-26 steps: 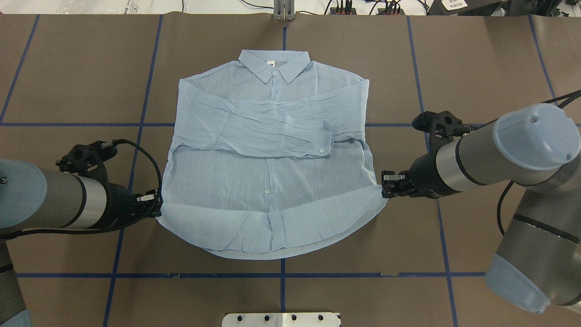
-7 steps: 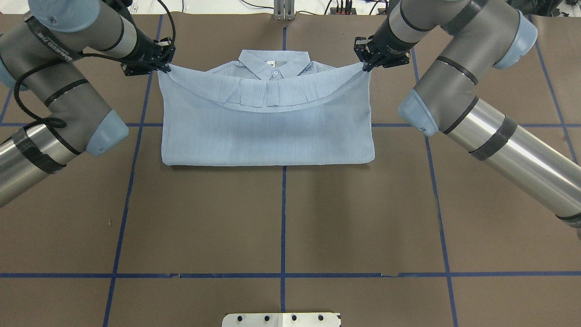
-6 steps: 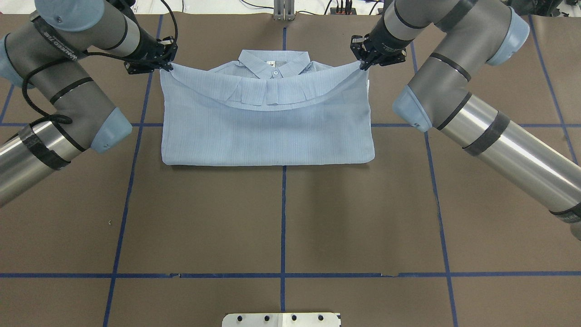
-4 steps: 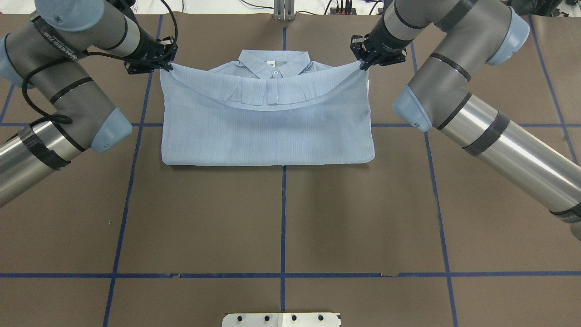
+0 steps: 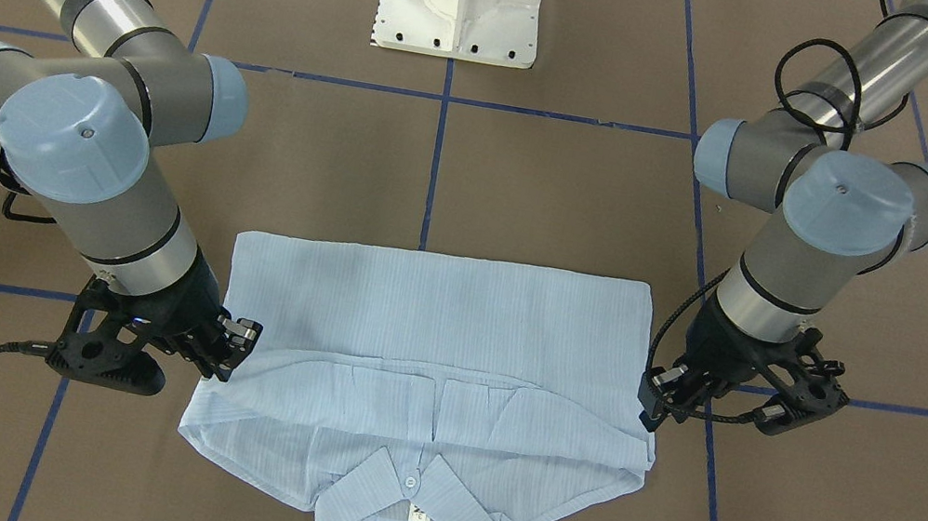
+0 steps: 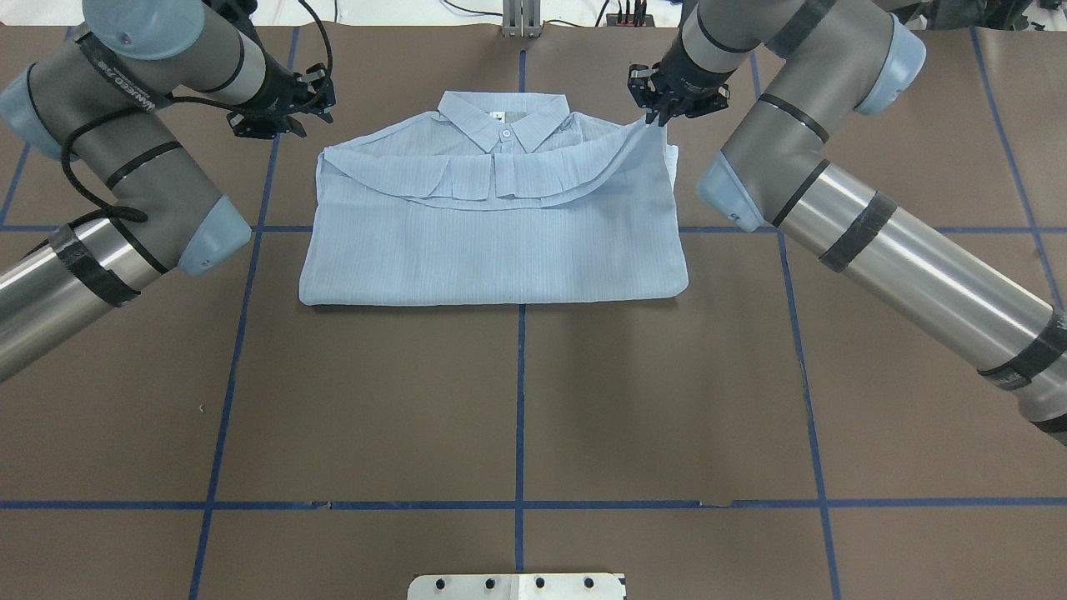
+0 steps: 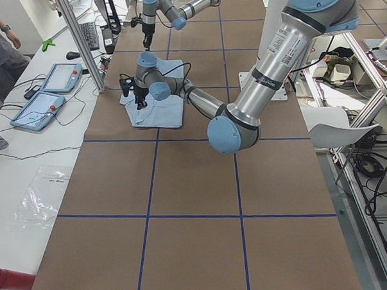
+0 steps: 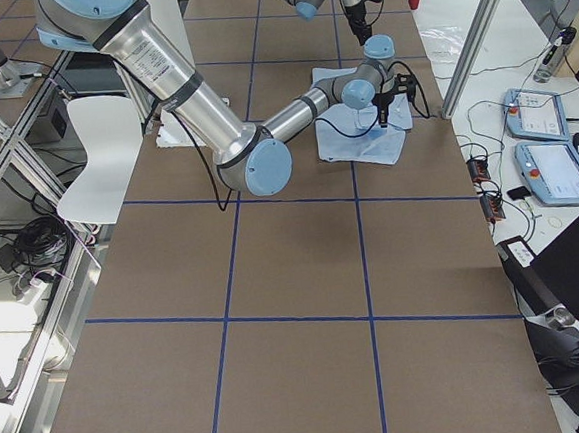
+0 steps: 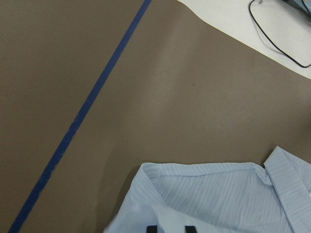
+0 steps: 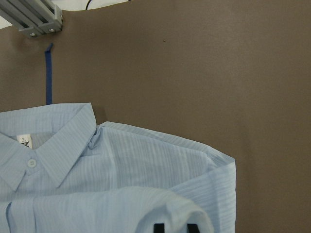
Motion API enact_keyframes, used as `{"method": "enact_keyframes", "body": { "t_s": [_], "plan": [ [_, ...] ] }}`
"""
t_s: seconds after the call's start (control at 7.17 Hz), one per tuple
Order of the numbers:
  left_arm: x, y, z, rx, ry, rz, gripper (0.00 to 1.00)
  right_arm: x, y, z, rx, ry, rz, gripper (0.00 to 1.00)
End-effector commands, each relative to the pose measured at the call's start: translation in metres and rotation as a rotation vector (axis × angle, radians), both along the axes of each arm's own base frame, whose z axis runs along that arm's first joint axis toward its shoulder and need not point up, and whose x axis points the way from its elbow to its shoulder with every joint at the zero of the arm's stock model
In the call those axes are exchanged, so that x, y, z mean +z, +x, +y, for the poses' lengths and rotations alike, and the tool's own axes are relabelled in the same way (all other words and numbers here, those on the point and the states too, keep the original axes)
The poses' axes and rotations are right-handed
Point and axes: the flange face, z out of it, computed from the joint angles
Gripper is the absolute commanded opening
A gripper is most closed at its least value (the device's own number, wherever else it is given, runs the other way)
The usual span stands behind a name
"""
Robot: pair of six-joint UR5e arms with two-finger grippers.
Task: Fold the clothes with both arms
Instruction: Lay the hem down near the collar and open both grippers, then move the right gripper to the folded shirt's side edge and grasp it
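The shirt (image 6: pixel 500 242) lies on the brown bench (image 6: pixel 375 392) in the upper middle of the overhead frame. It is folded in half crosswise. The fold runs straight along its lower edge there, and the hem (image 6: pixel 492 190) curves across the chest just under the collar (image 6: pixel 533 125), which points toward the frame's top. A small white button (image 6: pixel 505 133) sits where the collar tips meet, with the neck label (image 6: pixel 498 114) just above it.

My left pincer (image 6: pixel 317 102) hangs at the upper left of the overhead frame, just beside the shirt's shoulder corner and clear of the cloth. In my left wrist view its fingertips (image 9: pixel 151 228) stand apart with nothing pinched between them. The hem corner on that side lies flat on the layer beneath.

My right pincer (image 6: pixel 658 121) is at the upper right, just letting go of the hem's other corner, which is drawn up off the shirt into a small peak at my tips. My right wrist view shows that cloth rising toward the fingertips (image 10: pixel 159 227) at the frame's bottom edge.

Blue tape lines (image 6: pixel 519 400) cross the bench in a grid. In the front-facing view the white pedestal base (image 5: pixel 459 5) stands at the top middle.
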Motion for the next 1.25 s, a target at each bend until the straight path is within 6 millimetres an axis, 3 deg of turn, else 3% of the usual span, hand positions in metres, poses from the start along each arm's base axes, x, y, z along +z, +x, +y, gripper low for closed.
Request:
{"method": "enact_keyframes", "body": {
  "t_s": [0.0,0.14,0.42,0.56,0.84,0.98,1.12],
  "plan": [
    [-0.006,-0.022,0.014,0.002,0.037,0.01,1.0,0.012,-0.001,0.001,-0.023,0.047,-0.012,1.0],
    [-0.011,-0.04,0.03,0.004,0.061,0.014,1.0,0.023,0.001,0.011,-0.034,0.052,-0.012,1.0],
    [-0.043,-0.055,0.054,0.011,0.05,0.001,1.0,0.046,-0.015,0.091,-0.111,0.064,-0.04,1.0],
    [-0.051,-0.058,0.059,0.01,0.05,0.002,1.0,0.069,-0.023,0.12,-0.146,0.048,-0.026,1.0],
    [-0.055,-0.059,0.06,0.005,0.051,0.011,1.0,0.102,-0.033,0.141,-0.179,0.011,0.004,0.99],
    [-0.059,-0.061,0.063,0.004,0.056,0.016,1.0,0.105,-0.034,0.145,-0.187,0.007,0.007,0.92],
    [-0.06,-0.061,0.063,0.004,0.059,0.018,1.0,0.108,-0.039,0.149,-0.195,0.001,0.012,0.76]
  ]
}}
